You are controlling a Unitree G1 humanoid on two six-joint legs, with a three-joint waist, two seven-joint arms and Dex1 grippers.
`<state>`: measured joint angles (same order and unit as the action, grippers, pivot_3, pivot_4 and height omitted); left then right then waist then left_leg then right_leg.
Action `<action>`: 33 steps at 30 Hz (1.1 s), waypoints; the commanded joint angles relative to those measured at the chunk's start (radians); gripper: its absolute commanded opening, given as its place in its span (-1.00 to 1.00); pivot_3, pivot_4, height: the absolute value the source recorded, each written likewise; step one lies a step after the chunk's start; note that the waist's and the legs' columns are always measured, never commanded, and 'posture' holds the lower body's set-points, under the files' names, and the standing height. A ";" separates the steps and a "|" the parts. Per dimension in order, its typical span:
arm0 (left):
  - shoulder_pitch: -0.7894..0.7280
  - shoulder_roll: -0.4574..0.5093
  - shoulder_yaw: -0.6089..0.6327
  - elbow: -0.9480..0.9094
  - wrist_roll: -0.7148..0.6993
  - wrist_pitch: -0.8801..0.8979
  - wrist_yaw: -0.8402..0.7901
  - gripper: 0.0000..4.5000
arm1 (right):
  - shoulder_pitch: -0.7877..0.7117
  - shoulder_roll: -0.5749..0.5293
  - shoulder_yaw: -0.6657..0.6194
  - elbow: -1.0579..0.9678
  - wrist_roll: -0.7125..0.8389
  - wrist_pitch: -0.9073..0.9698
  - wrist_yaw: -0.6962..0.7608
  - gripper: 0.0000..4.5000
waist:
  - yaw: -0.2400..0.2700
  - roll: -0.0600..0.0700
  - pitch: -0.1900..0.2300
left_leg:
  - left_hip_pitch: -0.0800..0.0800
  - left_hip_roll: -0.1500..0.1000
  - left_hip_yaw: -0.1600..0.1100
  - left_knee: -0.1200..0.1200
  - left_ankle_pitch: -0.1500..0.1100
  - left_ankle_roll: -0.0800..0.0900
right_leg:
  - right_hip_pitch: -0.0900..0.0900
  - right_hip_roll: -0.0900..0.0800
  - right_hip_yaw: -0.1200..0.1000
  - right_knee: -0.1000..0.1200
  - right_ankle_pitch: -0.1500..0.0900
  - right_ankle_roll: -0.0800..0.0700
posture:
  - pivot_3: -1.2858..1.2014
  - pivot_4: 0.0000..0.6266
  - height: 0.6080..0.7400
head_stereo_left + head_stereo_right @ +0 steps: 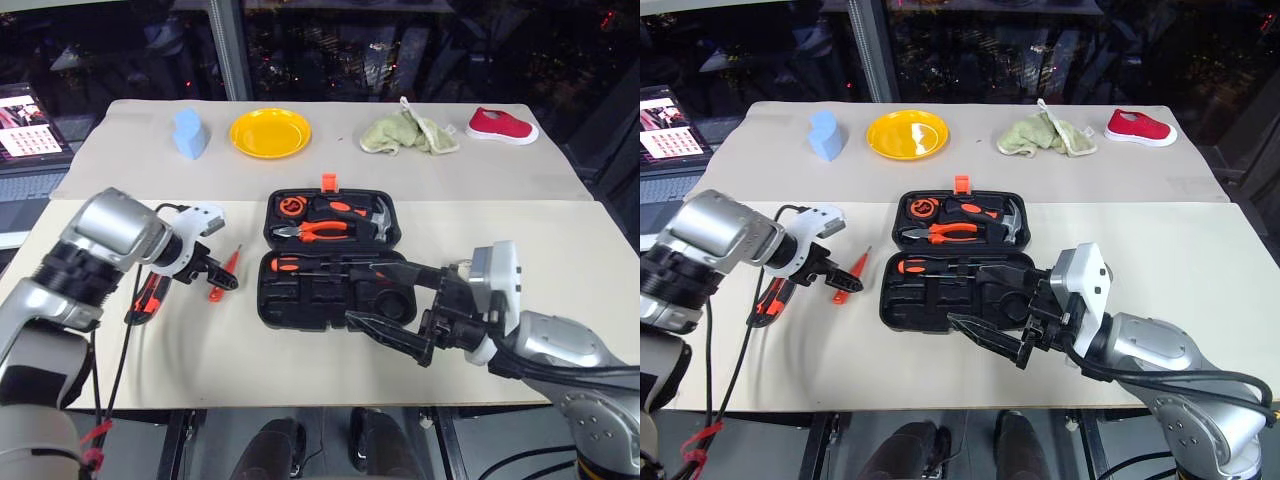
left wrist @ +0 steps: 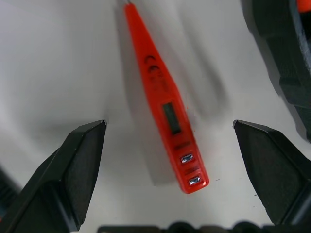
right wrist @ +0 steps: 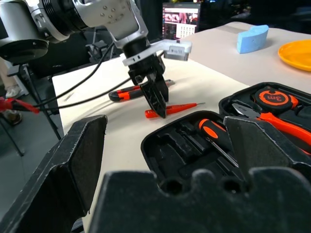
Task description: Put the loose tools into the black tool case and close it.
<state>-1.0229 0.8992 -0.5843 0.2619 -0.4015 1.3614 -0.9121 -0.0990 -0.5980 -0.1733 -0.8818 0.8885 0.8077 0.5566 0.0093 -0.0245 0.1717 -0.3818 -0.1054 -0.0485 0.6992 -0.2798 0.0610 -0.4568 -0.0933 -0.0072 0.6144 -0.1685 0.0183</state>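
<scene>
Left of centre in the head views, the left gripper [image 1: 222, 277] hangs released over the tester screwdriver [image 2: 165, 97] on the desk [image 1: 560, 240]; its wrist view shows the tester's small window. Lower right, the right gripper [image 1: 990, 325] gapes before the open tool case [image 1: 330, 262]

1 open tool case [image 1: 330, 290], 1 tester screwdriver [image 2: 167, 102], 1 utility knife [image 1: 150, 293], 1 plate [image 1: 270, 132], 1 shoe [image 1: 502, 127].
</scene>
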 commanded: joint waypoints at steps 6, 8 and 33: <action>-0.012 -0.041 -0.047 0.087 0.099 -0.058 -0.071 -0.33 | -0.006 -0.017 -0.037 -0.040 0.070 -0.042 -0.055 1.00 | 0.001 0.000 0.000 | 0.001 0.000 0.000 0.000 0.000 0.001 | 0.000 0.000 0.001 0.002 0.000 0.000 | 0.03 -0.52 1.00; -0.006 -0.054 -0.041 0.108 0.116 -0.063 -0.077 -0.68 | -0.002 -0.029 -0.050 -0.040 0.087 -0.045 -0.063 1.00 | 0.003 0.000 -0.001 | 0.001 0.000 0.000 0.000 0.000 0.001 | 0.000 0.000 0.001 0.002 0.000 0.000 | 0.03 -0.52 1.00; -0.095 -0.162 0.015 -0.063 0.283 -0.785 -0.577 -0.82 | 0.264 -0.293 -0.250 -0.061 0.227 -0.032 -0.046 1.00 | 0.009 0.000 -0.004 | -0.009 0.000 0.000 0.012 -0.003 0.010 | 0.000 -0.003 -0.002 -0.003 0.003 0.004 | 0.03 -0.52 1.00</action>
<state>-1.1031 0.7427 -0.5549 0.2527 -0.1394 0.5647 -1.4581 0.1606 -0.8804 -0.3871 -0.9074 1.0854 0.7939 0.5194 0.0183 -0.0243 0.1682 -0.3903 -0.1057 -0.0480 0.7118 -0.2828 0.0713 -0.4563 -0.0960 -0.0085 0.6120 -0.1659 0.0225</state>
